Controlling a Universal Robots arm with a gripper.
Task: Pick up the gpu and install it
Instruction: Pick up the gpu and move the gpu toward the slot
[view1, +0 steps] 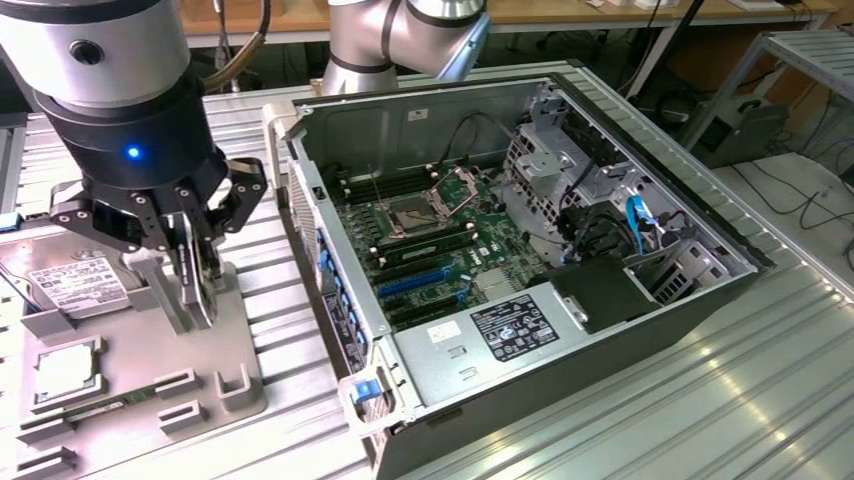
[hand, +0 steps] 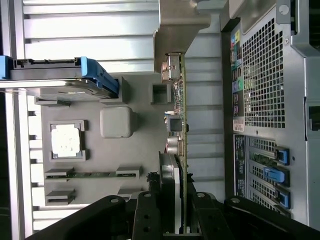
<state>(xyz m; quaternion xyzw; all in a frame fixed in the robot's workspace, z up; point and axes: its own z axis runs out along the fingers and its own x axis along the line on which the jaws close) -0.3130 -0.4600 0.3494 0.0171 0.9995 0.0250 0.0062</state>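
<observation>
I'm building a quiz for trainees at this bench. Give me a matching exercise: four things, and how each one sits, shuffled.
1. gpu
2. hard drive
3. processor chip
4. computer case

A. lying open, motherboard showing
B. flat in a square pocket of the tray
C. on edge in the gripper
D. on the tray, white label up

Pairs: 1-C, 2-D, 3-B, 4-A

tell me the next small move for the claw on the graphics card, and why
Probably a slow lift straight up. The claw looks closed on the graphics card, which hangs upright above the gray tray. The open computer case sits to the exterior view's right, so the card likely has to clear the case's wall before any sideways travel.
</observation>
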